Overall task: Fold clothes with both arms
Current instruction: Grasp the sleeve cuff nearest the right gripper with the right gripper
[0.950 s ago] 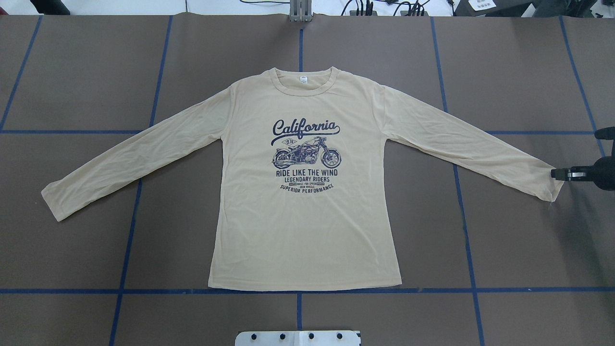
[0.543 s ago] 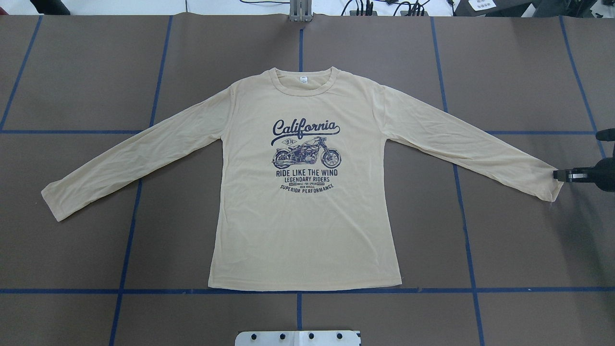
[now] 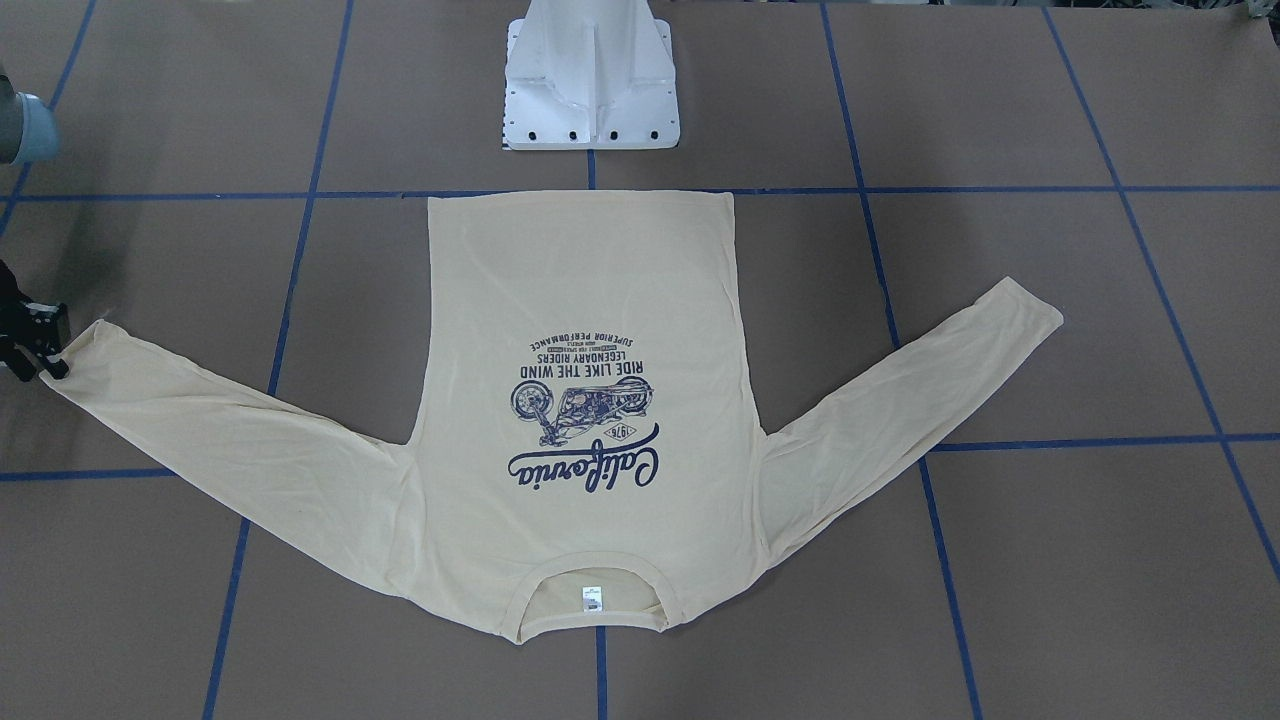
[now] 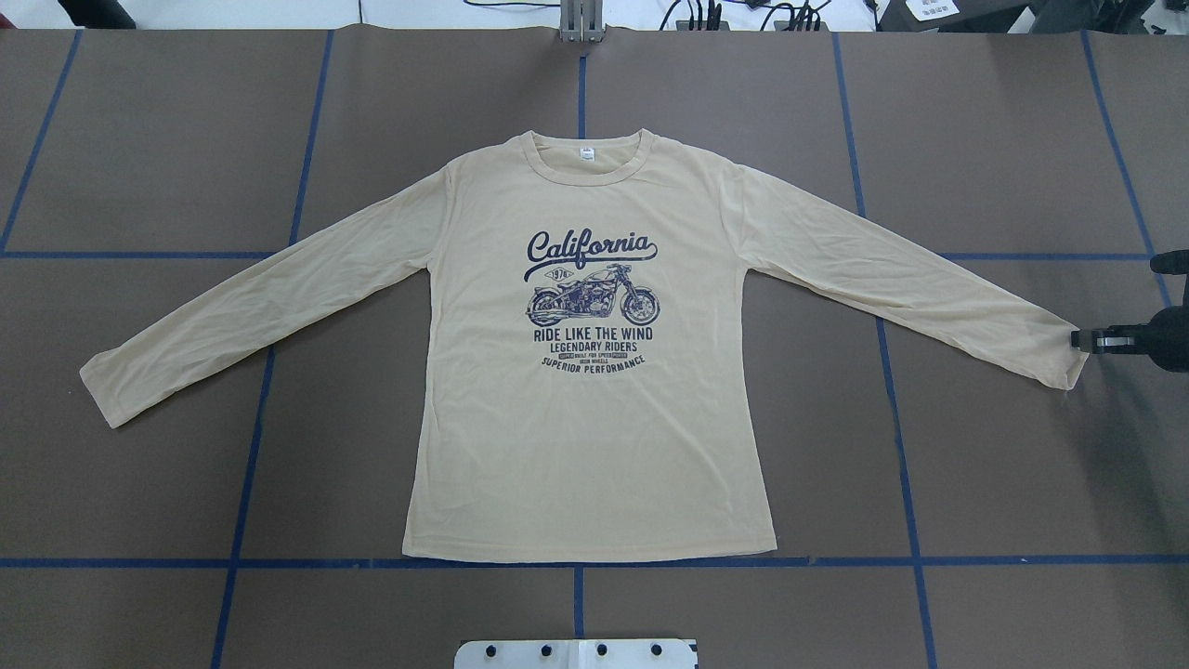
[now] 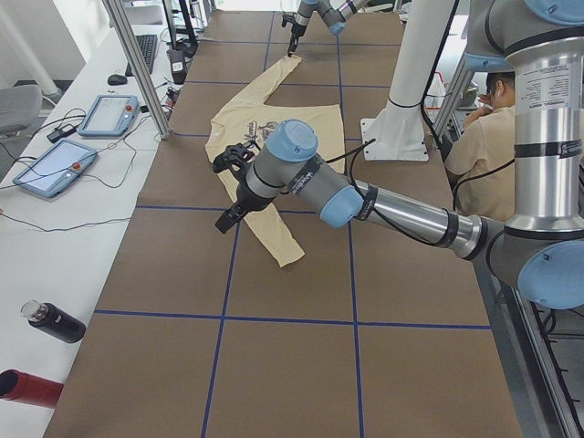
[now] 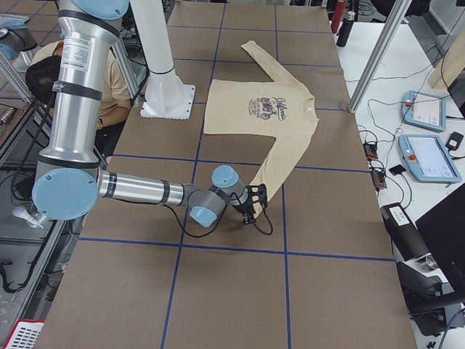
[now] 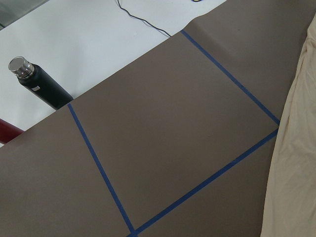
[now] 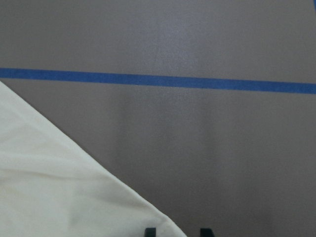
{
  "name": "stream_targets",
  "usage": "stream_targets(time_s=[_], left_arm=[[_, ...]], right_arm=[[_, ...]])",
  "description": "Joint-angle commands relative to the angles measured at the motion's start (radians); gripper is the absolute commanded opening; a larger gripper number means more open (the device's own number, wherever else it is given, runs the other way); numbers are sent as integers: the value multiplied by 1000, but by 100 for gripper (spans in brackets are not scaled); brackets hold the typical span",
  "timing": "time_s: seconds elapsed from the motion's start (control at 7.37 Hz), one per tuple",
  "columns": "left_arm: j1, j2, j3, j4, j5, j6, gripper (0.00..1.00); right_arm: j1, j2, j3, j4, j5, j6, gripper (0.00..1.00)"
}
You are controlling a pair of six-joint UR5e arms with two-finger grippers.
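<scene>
The cream-yellow long-sleeved T-shirt [image 4: 594, 446] lies flat and face up on the brown table, sleeves spread and collar away from the robot. My right gripper [image 4: 1077, 339] is low at the right sleeve's cuff [image 4: 1059, 358]. In the right wrist view its fingertips [image 8: 149, 231] stand apart, open, at the cuff's edge. It also shows in the front-facing view [image 3: 50, 352]. My left gripper [image 5: 228, 190] shows only in the exterior left view, raised over the left sleeve; I cannot tell whether it is open or shut.
The white pedestal base [image 3: 590, 90] stands behind the shirt's hem. A black bottle [image 5: 55, 322] and a red bottle [image 5: 27, 388] stand on the white side bench with control tablets [image 5: 109, 114]. A seated person [image 5: 484, 137] is behind the robot.
My right gripper has edged slightly to the right at the cuff. The shirt has not moved.
</scene>
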State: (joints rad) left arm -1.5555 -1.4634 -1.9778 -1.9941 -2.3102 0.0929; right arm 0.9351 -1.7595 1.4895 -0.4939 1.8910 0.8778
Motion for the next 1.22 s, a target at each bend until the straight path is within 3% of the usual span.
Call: stream_targets(time_s=[0.0,0.14,0.41,0.68,0.81,1.09], left_arm=[[0,0,-1,0,2,-1,100],[0,0,-1,0,2,-1,100],[0,0,-1,0,0,-1,100],[0,0,0,0,2,-1,100],[0,-2,0,0,0,-2,100],[0,-2,0,1,2,-4,100]], right_arm=[[-1,2,0,0,-3,1,16],[-1,2,3,0,-3,1,0],[2,3,34,0,-1,1,0],[7,-2,131,-21,22,1,0],[43,9,182,-72,58,1,0],[76,76,434,-391,68,38,0]])
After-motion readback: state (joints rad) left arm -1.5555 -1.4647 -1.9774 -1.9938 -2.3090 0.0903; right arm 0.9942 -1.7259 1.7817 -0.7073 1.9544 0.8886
